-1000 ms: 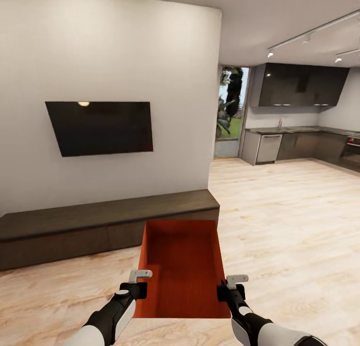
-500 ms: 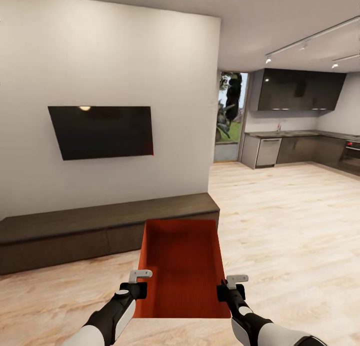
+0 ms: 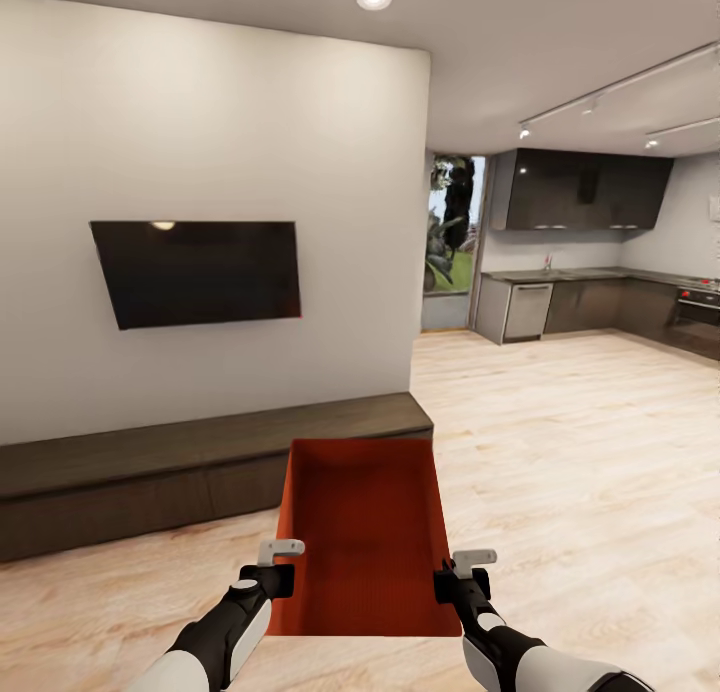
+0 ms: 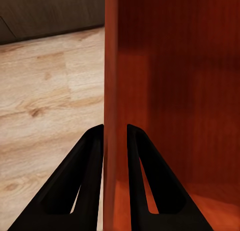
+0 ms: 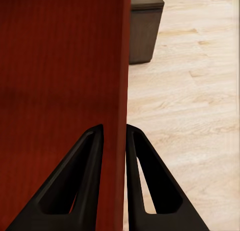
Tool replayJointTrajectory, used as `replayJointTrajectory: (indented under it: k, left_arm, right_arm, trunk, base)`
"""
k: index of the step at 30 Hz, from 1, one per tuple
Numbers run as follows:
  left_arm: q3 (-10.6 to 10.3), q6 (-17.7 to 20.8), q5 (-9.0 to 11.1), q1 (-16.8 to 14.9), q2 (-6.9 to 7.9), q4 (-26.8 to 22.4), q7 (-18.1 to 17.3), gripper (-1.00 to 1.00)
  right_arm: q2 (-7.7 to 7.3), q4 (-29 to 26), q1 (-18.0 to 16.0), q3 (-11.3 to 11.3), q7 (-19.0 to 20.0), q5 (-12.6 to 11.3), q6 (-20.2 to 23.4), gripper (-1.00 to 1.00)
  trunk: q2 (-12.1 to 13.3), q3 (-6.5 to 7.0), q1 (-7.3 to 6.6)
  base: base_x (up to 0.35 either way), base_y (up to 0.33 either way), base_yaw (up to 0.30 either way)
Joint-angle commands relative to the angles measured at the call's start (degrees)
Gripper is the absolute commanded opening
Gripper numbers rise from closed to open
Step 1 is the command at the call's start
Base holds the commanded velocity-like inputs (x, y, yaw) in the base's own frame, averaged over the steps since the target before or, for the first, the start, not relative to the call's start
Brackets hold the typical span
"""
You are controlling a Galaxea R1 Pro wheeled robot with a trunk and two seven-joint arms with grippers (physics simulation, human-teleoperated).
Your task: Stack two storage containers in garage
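living room [image 3: 560, 442]: wood floor, tv [image 3: 195, 272] on white wall, low cabinet [image 3: 200, 462] under it. bin [image 3: 365, 542] held off the floor ahead of the robot; left gripper [image 4: 115, 136] clamped on its left wall, right gripper [image 5: 114, 136] clamped on its right wall.

The bin [image 3: 365, 532] looks like thin orange-red plastic, matt, with fine ribbing on its inner walls. The floor [image 3: 560, 452] is pale wood plank with visible grain and a soft sheen. The low cabinet [image 3: 180, 457] has a dark brown, matt wood look. The TV [image 3: 200, 272] is glossy black and mirrors a ceiling light. The wall [image 3: 200, 122] is smooth, matt white. The end effector fingers [image 4: 92, 181] are matt black; the kitchen cupboards [image 3: 585, 192] are dark and glossy.
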Motion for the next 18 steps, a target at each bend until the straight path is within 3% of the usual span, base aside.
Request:
replayJointTrajectory:
  k: [1,18]
  left_arm:
    - [-0.25,0.43,0.07,0.02,0.06,0.1,0.91,-1.0]
    - [-0.26,0.43,0.07,0.02,0.06,0.09,0.95,-1.0]
  right_arm:
    - [0.04,-0.08,-0.11,-1.65,-0.28,-0.81,-0.68,-1.0]
    - [0.04,-0.08,-0.11,-1.65,-0.28,-0.81,-0.68,-1.0]
  trunk:
    - [-0.07,0.01,0.01]
    - [-0.07,1.59,0.01]
  base:
    - [0.0,0.0,-0.091]
    - [0.0,0.0,-0.092]
